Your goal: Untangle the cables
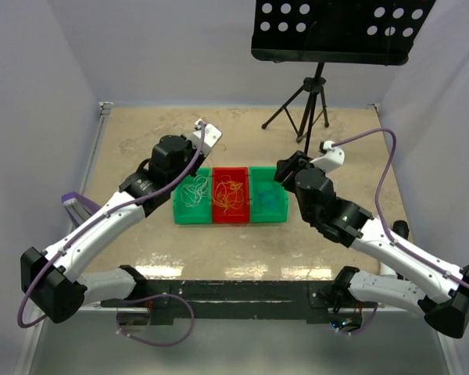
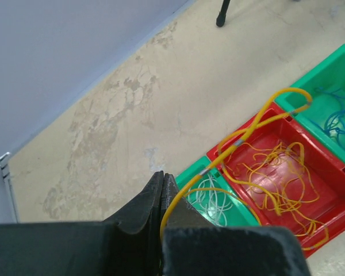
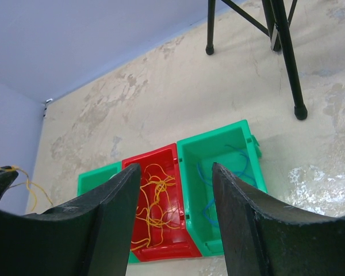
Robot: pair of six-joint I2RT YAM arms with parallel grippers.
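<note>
While our left end effector [image 2: 163,190] pinches 1 orange cable [image 2: 247,135] hanging clear of the red bin [image 2: 325,201], we should carry it over the bin and let it go; our right end effector [image 3: 175,167] hangs open, empty, near it.

Glossy plastic red bin [image 2: 333,198]; matt, mottled, stone-like table [image 2: 161,103].

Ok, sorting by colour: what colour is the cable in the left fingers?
Orange-yellow cable; clearest in the left wrist view.

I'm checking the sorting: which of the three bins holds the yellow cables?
The red bin in the middle; the left green bin holds white cables, the right green bin blue cables.
</note>
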